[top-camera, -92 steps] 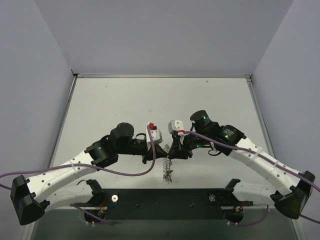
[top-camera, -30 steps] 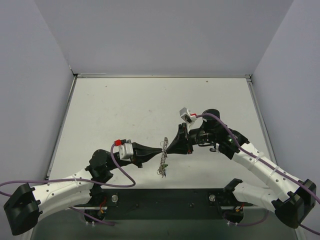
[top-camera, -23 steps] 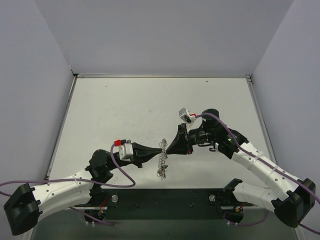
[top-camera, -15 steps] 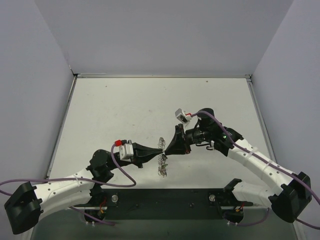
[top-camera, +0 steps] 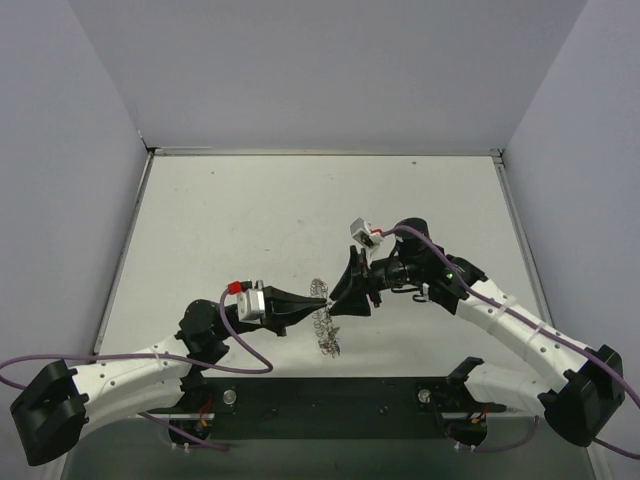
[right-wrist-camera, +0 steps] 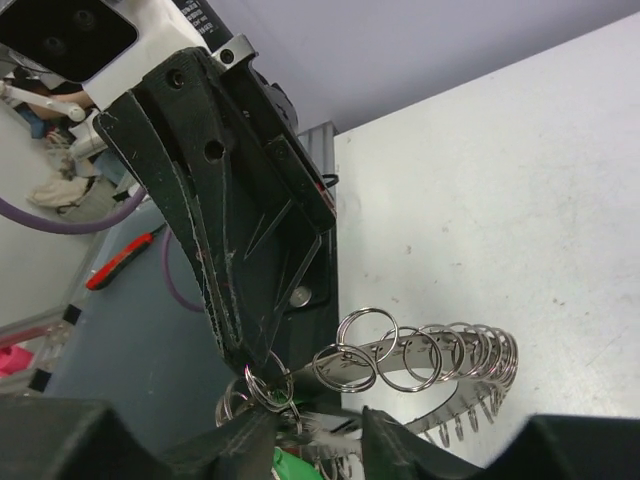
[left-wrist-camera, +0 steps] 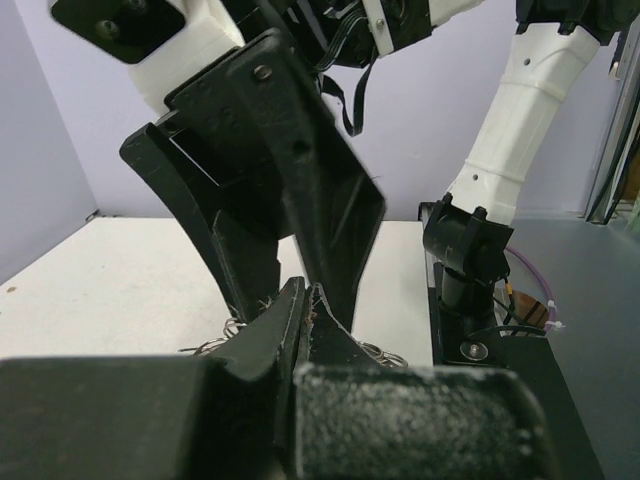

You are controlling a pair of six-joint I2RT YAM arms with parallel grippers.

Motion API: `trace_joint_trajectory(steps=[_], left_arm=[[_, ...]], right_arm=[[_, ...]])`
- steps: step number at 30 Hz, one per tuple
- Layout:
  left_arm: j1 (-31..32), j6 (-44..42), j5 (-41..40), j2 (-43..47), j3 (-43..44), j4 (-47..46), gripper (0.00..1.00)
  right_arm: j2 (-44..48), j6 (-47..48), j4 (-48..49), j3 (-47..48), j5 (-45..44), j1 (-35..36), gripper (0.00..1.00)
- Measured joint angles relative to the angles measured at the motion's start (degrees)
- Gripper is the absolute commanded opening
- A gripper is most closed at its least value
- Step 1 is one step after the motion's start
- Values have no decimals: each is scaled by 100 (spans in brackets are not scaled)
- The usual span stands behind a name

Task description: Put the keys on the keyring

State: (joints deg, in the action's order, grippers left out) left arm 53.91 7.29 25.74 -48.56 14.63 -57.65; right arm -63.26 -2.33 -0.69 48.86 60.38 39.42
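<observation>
Left gripper (top-camera: 316, 296), pinched shut on the keyring (top-camera: 325, 322), and right gripper (top-camera: 334, 303), its grasp hidden from me, have edged leftward together, threading unfinished.

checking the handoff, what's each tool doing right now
left tool: closed, pinching the keyring
right tool: straddles the keyring, grip cannot be told

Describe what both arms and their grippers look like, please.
The left arm and right arm have white link shells between black joint housings, each trailing a purple cable. The left gripper and right gripper are matte black, with flat fingers tapering to wedges. Each wrist carries a small grey-white camera box with a red tab.
</observation>
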Motion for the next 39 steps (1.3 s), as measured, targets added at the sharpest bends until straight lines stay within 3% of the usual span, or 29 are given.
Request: trace_joint_trajectory(steps=[5,10,19,26,39], left_arm=[[2,-33,-24,79,0,37,0],[2,-48,-120,118,-15,46,0],[2,-155,-614,-136,-96,131,0],[0,-321,-1200,-1073,-2,109,0],[-177,-894,-1950,-2975,1250,-496,0]], right_arm=[[533,229,-46,-129,-345,0,57],[1036,439,-50,-149,-516,0,58],[1051,564,-177,-295,-820,-44,59],[1060,557,-197,-435,-1032,-87,62],[1250,542,-181,-651,-1217,-195,64]])
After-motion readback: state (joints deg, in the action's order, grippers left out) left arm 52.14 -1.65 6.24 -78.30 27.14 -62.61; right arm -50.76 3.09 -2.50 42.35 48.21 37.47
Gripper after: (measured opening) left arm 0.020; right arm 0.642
